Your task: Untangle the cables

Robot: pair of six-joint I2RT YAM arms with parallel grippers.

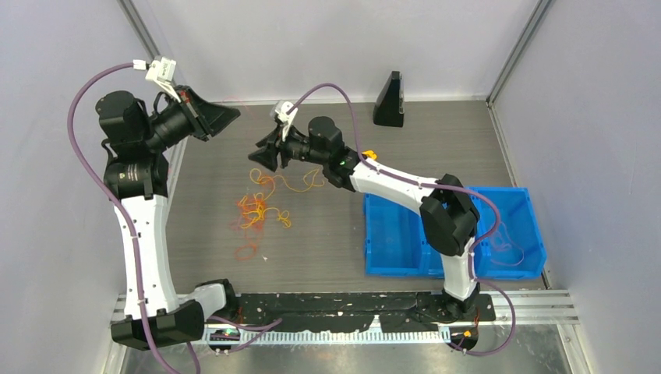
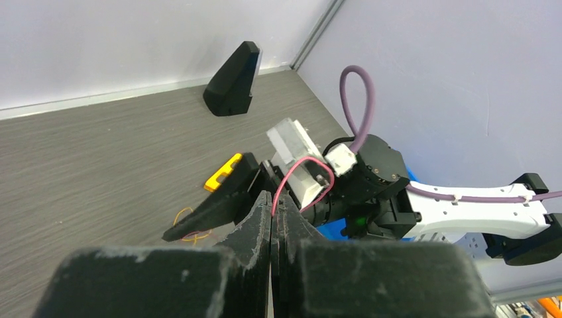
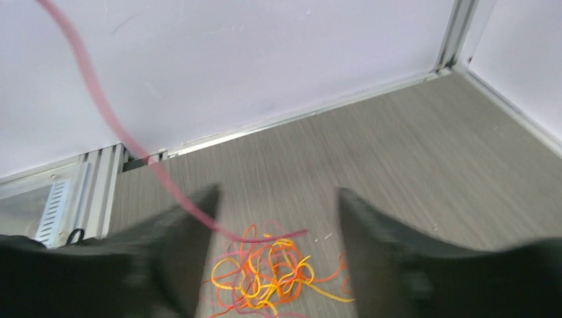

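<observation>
A tangle of orange, yellow and red cables (image 1: pixel 257 209) lies on the grey table, left of centre. It also shows in the right wrist view (image 3: pixel 272 275), low between the fingers. My left gripper (image 1: pixel 228 117) is raised at the back left. In the left wrist view it (image 2: pixel 273 197) is shut on a red cable (image 2: pixel 295 162) that loops up from its tips. That red cable (image 3: pixel 132 142) runs slantwise across the right wrist view, and its free end hangs over the tangle. My right gripper (image 1: pixel 261 158) is open (image 3: pixel 275 199) above the tangle's far side and holds nothing.
A blue bin (image 1: pixel 405 265) stands at the right, under the right arm, with a pale strand (image 1: pixel 507 249) in it. A black wedge (image 1: pixel 390 101) stands at the back wall and also shows in the left wrist view (image 2: pixel 232 79). Walls close the left, back and right sides.
</observation>
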